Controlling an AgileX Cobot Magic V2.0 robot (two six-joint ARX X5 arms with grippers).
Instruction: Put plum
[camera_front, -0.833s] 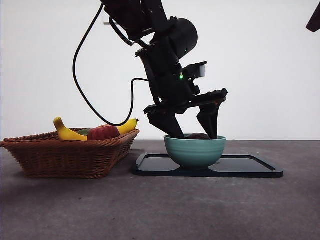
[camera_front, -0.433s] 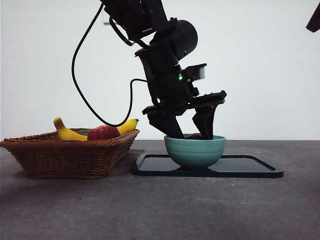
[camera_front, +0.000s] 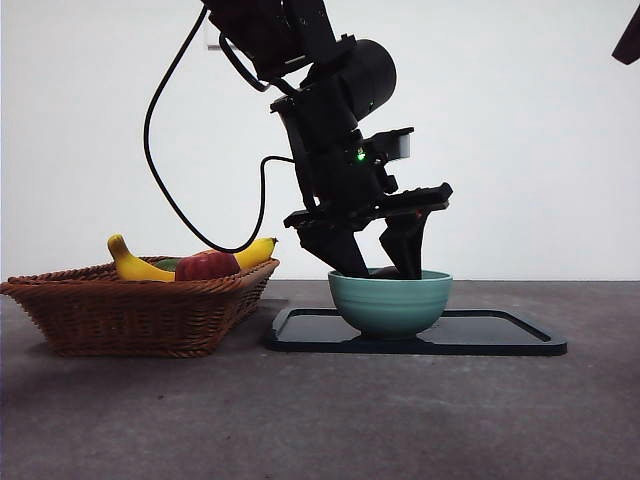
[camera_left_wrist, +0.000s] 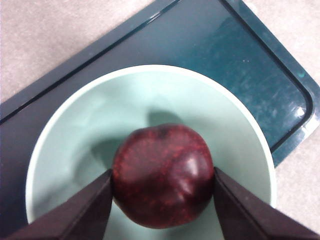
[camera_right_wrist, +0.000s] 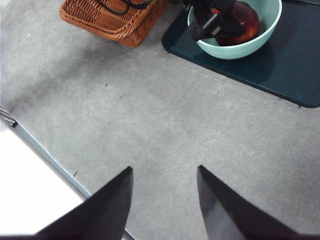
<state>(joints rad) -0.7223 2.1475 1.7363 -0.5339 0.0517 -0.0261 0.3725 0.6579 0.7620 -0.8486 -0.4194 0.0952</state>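
Plum (camera_left_wrist: 162, 175) sits down inside the pale green bowl (camera_front: 390, 300), w/ the left gripper (camera_left_wrist: 162, 182) reaching in from above. Its two fingers (camera_left_wrist: 87, 210) are clamped on the plum, one pressed against each side, so the fruit lies squarely btwn them, nothing offset. Whether the plum's underside touches the bowl floor can't be told; in the front view only the fingers dip behind the rim.

Bowl stands on the left part of a dark tray (camera_front: 500, 335) on the bench (camera_front: 320, 420). Left of the tray, close by, a wicker basket (camera_front: 130, 310) holds a banana (camera_front: 135, 265) and a red apple (camera_front: 207, 265).

Plum is round, no long axis to mind. The relation that counts: fruit is centred btwn the fingers and already inside the bowl walls, so my read is the next move is just keeping hold and lifting it up, clear of the rim.

Right gripper (camera_right_wrist: 165, 200) waits well off over bare bench on the near side, fingers apart, holding nothing. Left arm is plainly the one at the plum.
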